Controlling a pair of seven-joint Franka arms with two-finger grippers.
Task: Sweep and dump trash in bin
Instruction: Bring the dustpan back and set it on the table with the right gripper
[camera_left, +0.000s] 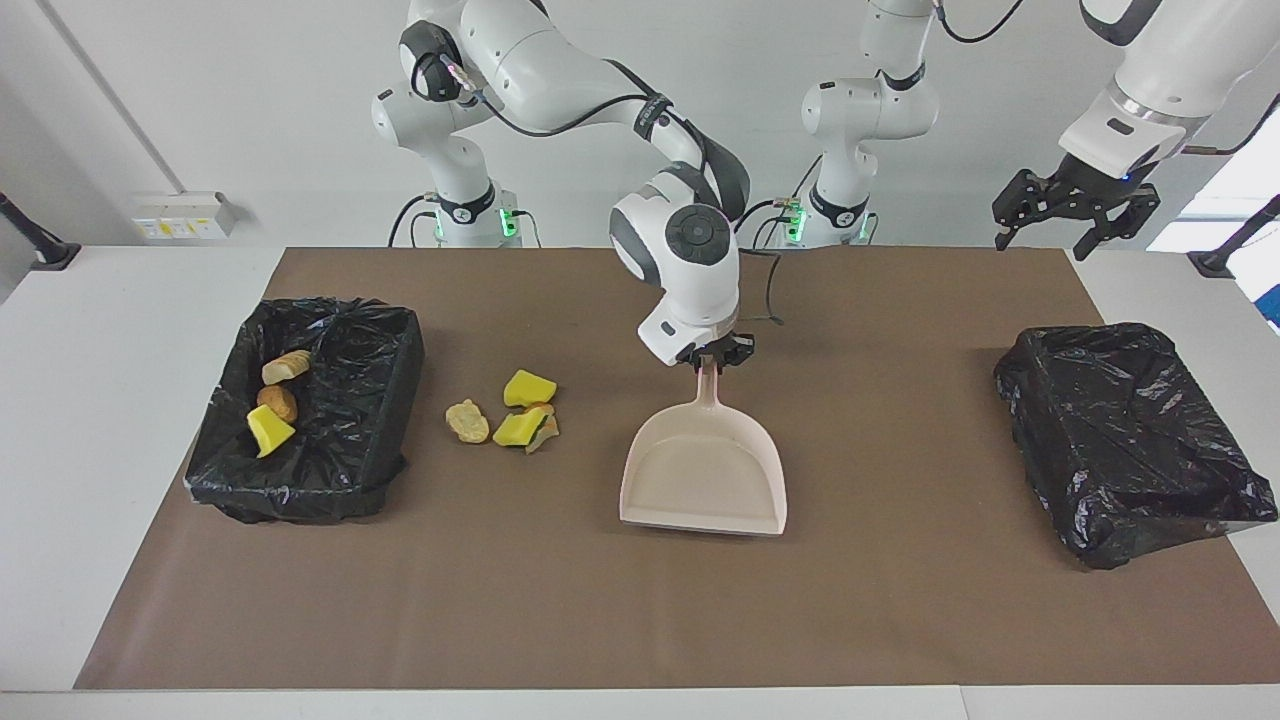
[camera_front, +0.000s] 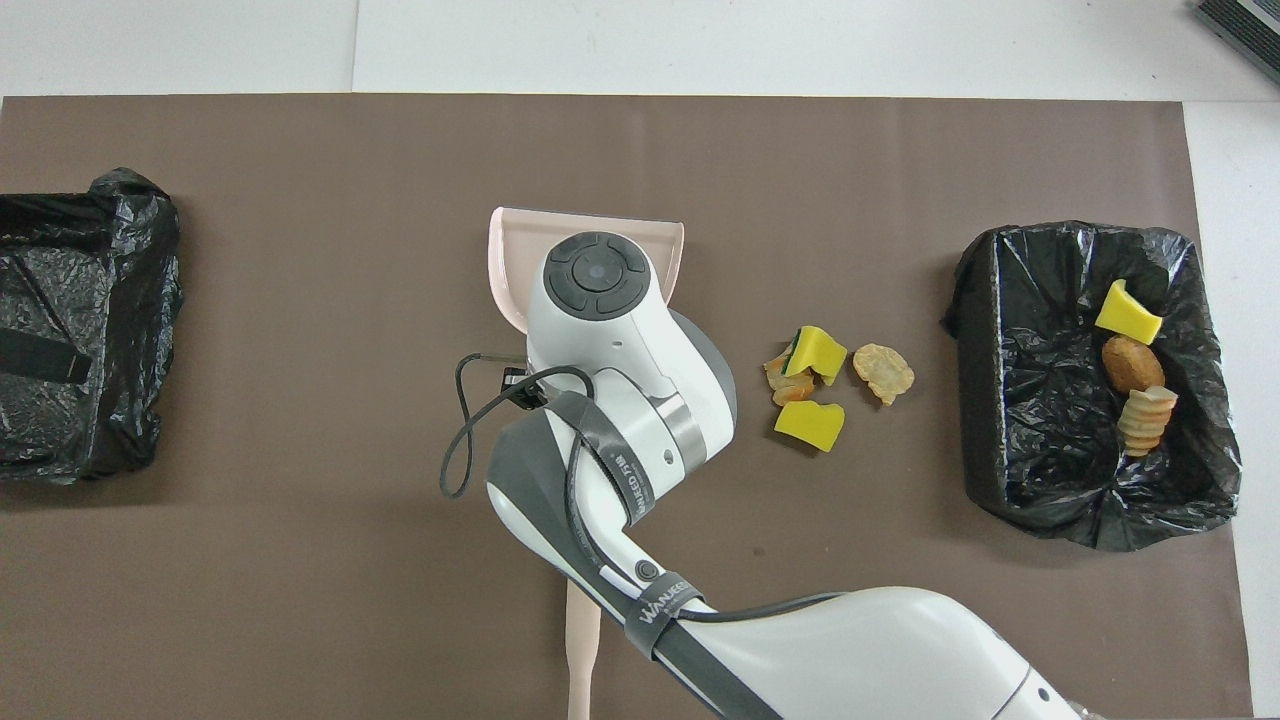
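Dustpan (camera_left: 705, 478) positioning is the step in hand. The right end effector (camera_left: 712, 357) is clamped on the top of the dustpan handle, over the middle of the brown mat (camera_left: 640, 610). The pan's open lip faces away from the robots and appears to rest on or just above the mat; contact cannot be confirmed.

Trash (camera_left: 505, 415) not yet collected lies on the mat in a loose cluster: two yellow wedges, a pale beige lump and an orange-brown piece partly under one wedge. The cluster sits between the dustpan and the bin (camera_left: 310, 420) at the right arm's end of the bench, well apart from the pan. That bin, lined with a black bag, already contains a yellow wedge, a brown lump and a pale ridged piece. A second lined bin (camera_left: 1125, 440) stands at the left arm's end and appears to hold nothing.

The left end effector (camera_left: 1070, 205) waits raised over its corner of the bench, fingers apart, holding nothing. The brush (camera_front: 582, 640) lies on the mat nearer the robots than the dustpan, largely hidden by the right arm.

Next move, as judged: the left arm should take the brush by its handle, and the pan's lip must be turned toward the cluster so the pieces can be swept in.
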